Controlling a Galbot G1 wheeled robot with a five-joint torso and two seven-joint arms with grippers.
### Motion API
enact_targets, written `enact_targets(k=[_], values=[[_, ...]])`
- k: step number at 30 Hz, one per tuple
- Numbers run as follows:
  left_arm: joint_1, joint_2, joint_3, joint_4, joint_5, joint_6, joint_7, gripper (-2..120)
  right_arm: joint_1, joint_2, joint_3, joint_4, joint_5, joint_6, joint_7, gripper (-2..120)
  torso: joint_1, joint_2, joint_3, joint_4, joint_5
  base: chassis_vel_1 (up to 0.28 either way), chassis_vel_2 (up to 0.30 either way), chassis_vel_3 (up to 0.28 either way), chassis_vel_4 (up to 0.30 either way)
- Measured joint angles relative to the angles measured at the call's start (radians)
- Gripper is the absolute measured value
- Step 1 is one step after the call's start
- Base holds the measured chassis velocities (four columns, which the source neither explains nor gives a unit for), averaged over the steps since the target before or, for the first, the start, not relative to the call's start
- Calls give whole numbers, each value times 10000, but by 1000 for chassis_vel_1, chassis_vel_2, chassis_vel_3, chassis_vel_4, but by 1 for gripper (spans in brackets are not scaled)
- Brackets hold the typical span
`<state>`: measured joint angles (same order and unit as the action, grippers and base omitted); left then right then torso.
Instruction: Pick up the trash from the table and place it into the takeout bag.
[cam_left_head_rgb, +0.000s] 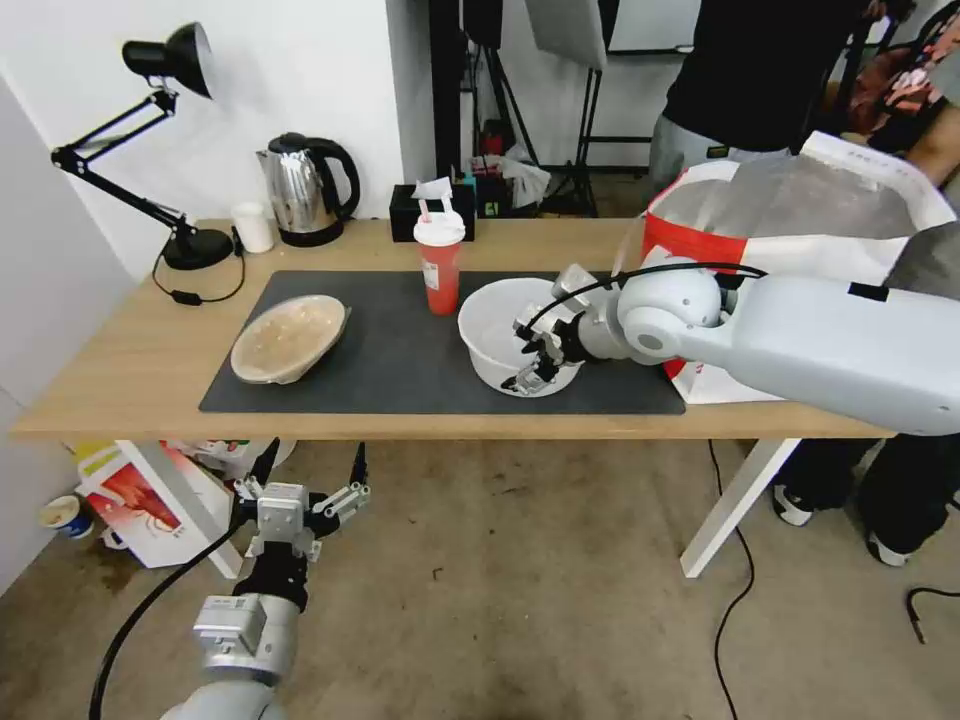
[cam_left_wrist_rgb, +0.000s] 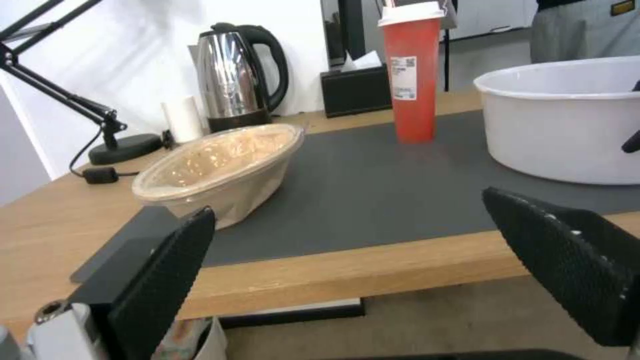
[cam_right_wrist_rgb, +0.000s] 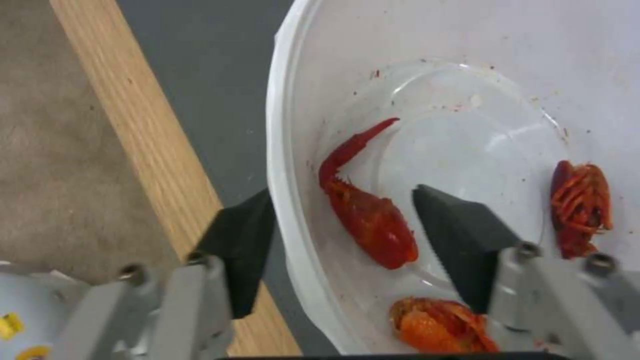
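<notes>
The large white bowl (cam_left_head_rgb: 505, 335) stands on the dark mat (cam_left_head_rgb: 400, 360) of the table (cam_left_head_rgb: 130, 360), with red crayfish scraps (cam_right_wrist_rgb: 370, 215) inside. My right gripper (cam_left_head_rgb: 530, 365) is open astride its near rim (cam_right_wrist_rgb: 287, 225): one finger (cam_right_wrist_rgb: 240, 245) outside, the other (cam_right_wrist_rgb: 460, 235) inside. The red lidded straw cup (cam_left_head_rgb: 439, 262) stands to the left of the white bowl, toward its back. A tan bowl (cam_left_head_rgb: 288, 338) rests tilted at the mat's left end. The takeout bag (cam_left_head_rgb: 800, 200) stands open at the table's right end, behind my right arm. My left gripper (cam_left_head_rgb: 300, 500) is held open in front of the table's front edge, a little above the table top.
Along the table's back edge are a steel kettle (cam_left_head_rgb: 305, 190), a black tissue box (cam_left_head_rgb: 430, 210), a small white cup (cam_left_head_rgb: 253, 227) and a black desk lamp (cam_left_head_rgb: 150, 140). A red-and-white carton (cam_left_head_rgb: 140, 500) sits on the floor under the table's left end.
</notes>
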<state>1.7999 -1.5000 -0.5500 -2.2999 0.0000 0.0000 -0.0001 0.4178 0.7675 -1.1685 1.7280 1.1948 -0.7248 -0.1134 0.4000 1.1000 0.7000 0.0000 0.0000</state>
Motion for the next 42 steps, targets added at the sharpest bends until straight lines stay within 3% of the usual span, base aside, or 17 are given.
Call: enact_targets(k=[15,42], values=[[0,0,0,0,0,0,0,100,-195,41,15,-16,0,2,52,0,0,0,-1,0,-1,0,0,0,0],[0,0,0,0,0,0,0,100,-190,195,122,-91,42,2,13,0,0,0,0,0,0,0,0,0,0]])
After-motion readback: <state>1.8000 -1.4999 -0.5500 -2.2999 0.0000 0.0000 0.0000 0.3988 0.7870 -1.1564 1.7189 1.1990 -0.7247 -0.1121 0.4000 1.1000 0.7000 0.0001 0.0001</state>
